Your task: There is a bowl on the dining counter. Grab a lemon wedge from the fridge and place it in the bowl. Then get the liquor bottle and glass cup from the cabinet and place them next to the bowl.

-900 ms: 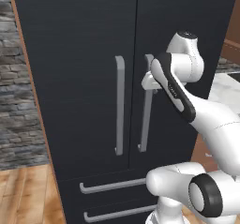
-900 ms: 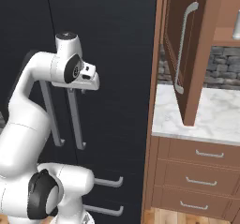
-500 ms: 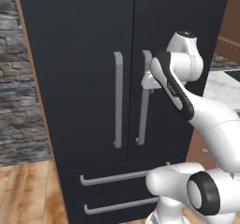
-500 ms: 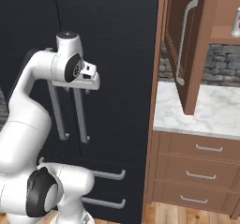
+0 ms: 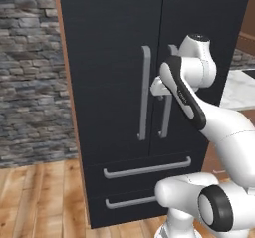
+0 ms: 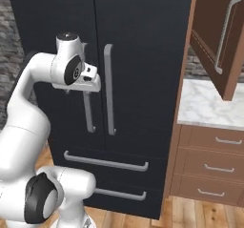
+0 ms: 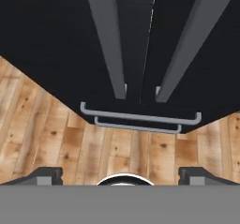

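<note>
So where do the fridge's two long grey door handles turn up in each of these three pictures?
Left base view: fridge door handles at centre, the right one partly behind the arm.
Right base view: left of centre, one partly behind the arm's wrist.
Hand view: two grey bars running down from the top.
Shared landmark: the two bottom drawer handles.

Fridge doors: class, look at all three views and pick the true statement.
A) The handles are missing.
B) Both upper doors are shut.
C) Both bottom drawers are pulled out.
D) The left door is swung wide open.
B: the fridge shows both upper doors flush with only a thin seam between them, its two long grey handles side by side, and the bottom drawers pushed in.
</note>
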### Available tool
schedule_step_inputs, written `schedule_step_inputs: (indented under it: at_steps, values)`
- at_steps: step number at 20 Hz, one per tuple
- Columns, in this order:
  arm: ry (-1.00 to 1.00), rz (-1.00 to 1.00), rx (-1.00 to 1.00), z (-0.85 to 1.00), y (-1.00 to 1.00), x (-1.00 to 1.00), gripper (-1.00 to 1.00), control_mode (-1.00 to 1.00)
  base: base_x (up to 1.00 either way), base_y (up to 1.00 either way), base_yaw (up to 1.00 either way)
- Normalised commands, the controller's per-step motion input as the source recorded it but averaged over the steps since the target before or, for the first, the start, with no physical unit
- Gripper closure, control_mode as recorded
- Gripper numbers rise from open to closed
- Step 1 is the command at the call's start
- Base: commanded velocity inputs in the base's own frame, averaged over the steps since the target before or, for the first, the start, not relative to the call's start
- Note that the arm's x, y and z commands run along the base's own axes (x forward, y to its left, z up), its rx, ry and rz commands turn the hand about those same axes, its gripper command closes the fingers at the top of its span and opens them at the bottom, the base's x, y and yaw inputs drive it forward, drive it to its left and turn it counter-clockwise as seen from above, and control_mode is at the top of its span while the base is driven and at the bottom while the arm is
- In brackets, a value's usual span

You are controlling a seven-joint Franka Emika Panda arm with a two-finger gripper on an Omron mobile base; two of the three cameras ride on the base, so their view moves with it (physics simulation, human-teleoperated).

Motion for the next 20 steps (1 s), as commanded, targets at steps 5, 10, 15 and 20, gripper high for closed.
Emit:
schedule_step_inputs:
  at_steps: [5, 10, 15, 20]
  values:
    - [0.0, 0.0, 0.0, 0.0, 0.0, 0.0, -1.0, 1.0, -0.63, 0.08, -0.03]
    - [0.0, 0.0, 0.0, 0.0, 0.0, 0.0, -1.0, 1.0, -0.82, 0.0, -0.09]
    - [0.0, 0.0, 0.0, 0.0, 0.0, 0.0, -1.0, 1.0, -0.6, 0.0, -0.07]
    - [-0.03, -0.09, -0.05, 0.0, -0.33, -0.19, -1.0, -1.0, 0.0, 0.0, 0.0]
